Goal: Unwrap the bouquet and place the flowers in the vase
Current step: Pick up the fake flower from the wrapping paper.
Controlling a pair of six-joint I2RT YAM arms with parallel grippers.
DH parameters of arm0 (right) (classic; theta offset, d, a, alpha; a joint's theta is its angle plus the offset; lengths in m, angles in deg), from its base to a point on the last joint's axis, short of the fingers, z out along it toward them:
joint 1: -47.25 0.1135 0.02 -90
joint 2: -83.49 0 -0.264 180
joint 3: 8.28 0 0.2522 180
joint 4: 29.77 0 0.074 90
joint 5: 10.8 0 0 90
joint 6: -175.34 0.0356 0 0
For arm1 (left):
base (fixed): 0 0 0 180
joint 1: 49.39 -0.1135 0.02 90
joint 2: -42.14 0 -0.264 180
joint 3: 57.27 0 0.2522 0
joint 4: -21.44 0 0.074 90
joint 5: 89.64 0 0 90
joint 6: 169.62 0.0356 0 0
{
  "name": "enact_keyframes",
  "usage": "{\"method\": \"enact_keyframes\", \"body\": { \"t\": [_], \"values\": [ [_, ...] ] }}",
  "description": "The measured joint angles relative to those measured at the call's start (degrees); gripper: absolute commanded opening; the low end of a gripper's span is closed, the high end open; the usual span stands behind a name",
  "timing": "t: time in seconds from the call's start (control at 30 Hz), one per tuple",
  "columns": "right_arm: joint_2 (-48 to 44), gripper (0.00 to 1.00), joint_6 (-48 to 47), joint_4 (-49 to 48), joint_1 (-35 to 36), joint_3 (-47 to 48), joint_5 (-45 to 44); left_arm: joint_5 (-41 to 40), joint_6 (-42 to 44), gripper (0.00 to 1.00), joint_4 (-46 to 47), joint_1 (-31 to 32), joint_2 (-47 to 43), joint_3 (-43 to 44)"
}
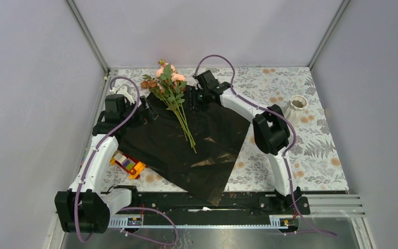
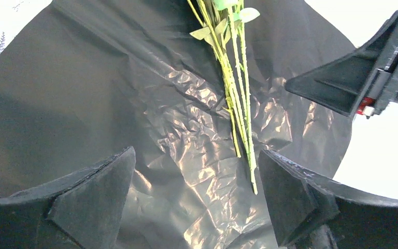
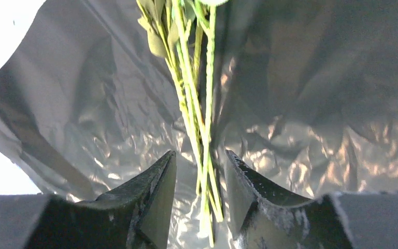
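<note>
flowers [image 1: 172, 91]: lying on the spread-out black paper [image 1: 202, 150], blooms at its far edge | left claw [image 2: 197, 176]: wide open over the paper, holding nothing | right claw [image 3: 199, 166]: part open astride the stems [image 3: 203, 129], a gap either side | vase [image 1: 296, 106]: upright at the table's [image 1: 316, 161] far right, well apart

Black wrapping paper [image 1: 186, 150], peach-pink flowers [image 1: 168, 78], white vase [image 1: 296, 106], fern-print table [image 1: 311, 150]
</note>
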Motion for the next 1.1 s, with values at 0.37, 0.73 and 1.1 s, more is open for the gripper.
{"method": "enact_keyframes", "body": {
  "t": [0.37, 0.73, 1.1],
  "values": [
    [12.2, 0.41, 2.2, -0.1, 0.6, 11.5, 0.8, 5.0, 0.1, 0.96, 1.3, -1.6, 1.1, -0.3],
    [18.7, 0.35, 4.5, 0.3, 0.6, 19.0, 0.6, 6.6, 0.3, 0.96, 1.3, -1.6, 1.8, -0.3],
    [22.7, 0.31, 5.2, 0.5, 0.6, 24.6, -0.8, 7.3, 0.3, 0.96, 1.3, -1.6, 2.2, -0.3]
  ]
}}
